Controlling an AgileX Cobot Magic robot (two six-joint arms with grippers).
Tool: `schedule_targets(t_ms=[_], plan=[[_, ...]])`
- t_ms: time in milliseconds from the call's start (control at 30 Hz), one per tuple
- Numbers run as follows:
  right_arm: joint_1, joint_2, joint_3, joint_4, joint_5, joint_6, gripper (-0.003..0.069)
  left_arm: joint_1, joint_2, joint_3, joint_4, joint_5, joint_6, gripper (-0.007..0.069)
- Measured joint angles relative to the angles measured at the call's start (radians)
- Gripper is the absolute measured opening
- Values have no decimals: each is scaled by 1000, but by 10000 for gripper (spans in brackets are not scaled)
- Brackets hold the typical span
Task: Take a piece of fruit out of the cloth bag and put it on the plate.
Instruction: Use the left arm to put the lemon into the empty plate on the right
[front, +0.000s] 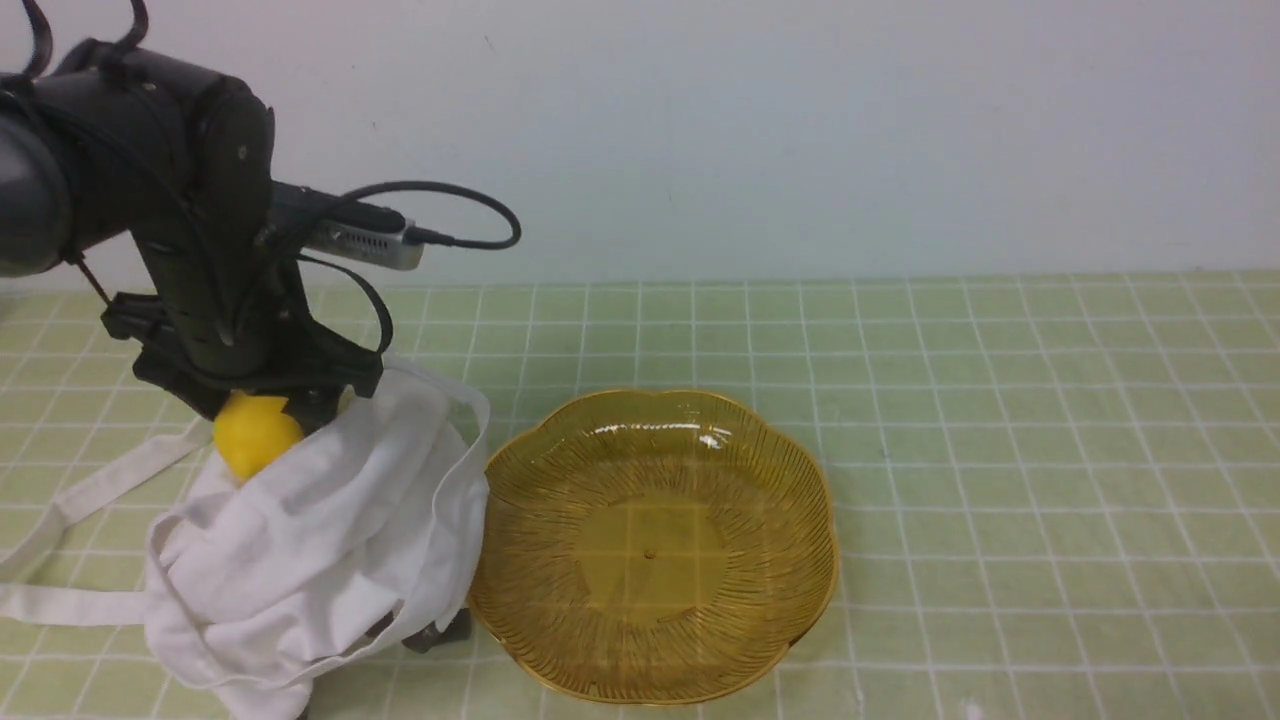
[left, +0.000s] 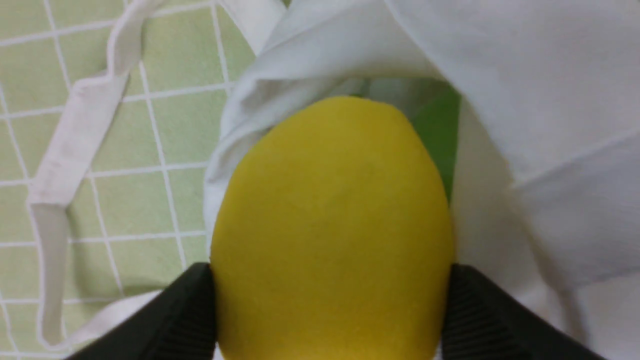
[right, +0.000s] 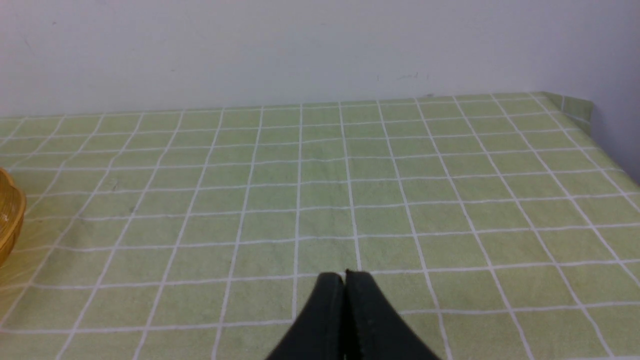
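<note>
The left hand (left: 327, 310) grips the yellow fruit (front: 256, 438) at the cloth bag (front: 330, 540) — right hand (right: 345, 280) closed, empty.

The smooth bright yellow fruit (front: 255, 440) sits at the open mouth of the crumpled white cloth bag (front: 320, 540). The amber scalloped plate (front: 650, 470) lies flat just beside the bag.

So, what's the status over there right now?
Left gripper shut on yellow fruit, at cloth bag mouth. Right gripper shut, empty. Plate bare, beside bag; only bag folds between.
</note>
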Motion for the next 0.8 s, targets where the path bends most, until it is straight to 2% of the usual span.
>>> schedule_targets(t_ms=[267, 533, 800], plan=[[0, 0, 0, 0, 0, 0, -15, 0, -55, -9, 15, -36, -24, 517], [0, 0, 0, 0, 0, 0, -15, 0, -16, 6, 14, -67, -107, 517], [0, 0, 0, 0, 1, 0, -15, 0, 35, 173, -67, -194, -129, 517]])
